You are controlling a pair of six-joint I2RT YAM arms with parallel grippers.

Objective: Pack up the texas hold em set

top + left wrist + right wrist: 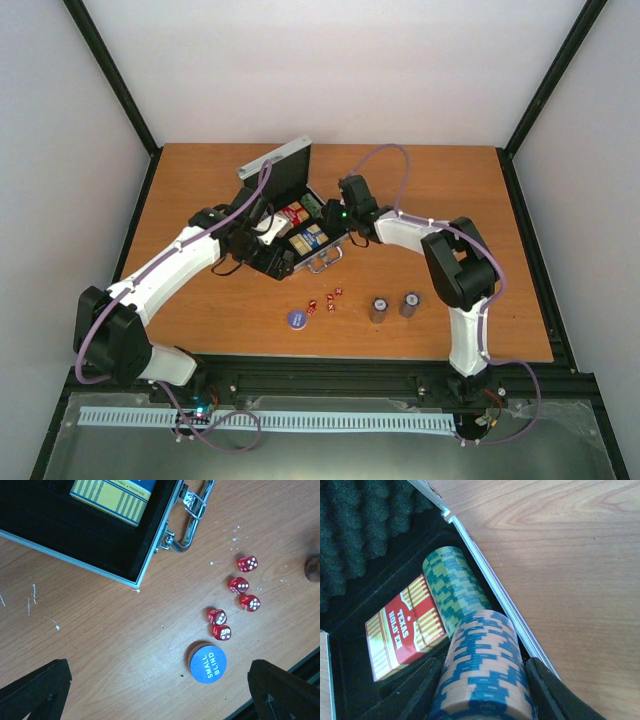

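Orange-blue chip stack (pixel 485 655): we're pinching it in right gripper (pixel 482 692), hovering over case (pixel 492 585), just beside green stack (pixel 452 582). Slot beneath hidden, probably free; we're planning level descent, low release. Left gripper (pixel 160 685) hanging spread wide above dice (pixel 240 585), blue disc (pixel 209 662) on table (pixel 115 635).

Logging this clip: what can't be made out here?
Top view: left arm covers the case's left part; dice pips too small.
Left wrist view: the blue-yellow card box is cut by the top edge, a dark object by the right edge.
Right wrist view: the blue-orange chip stack in the right pincer runs off the bottom edge.
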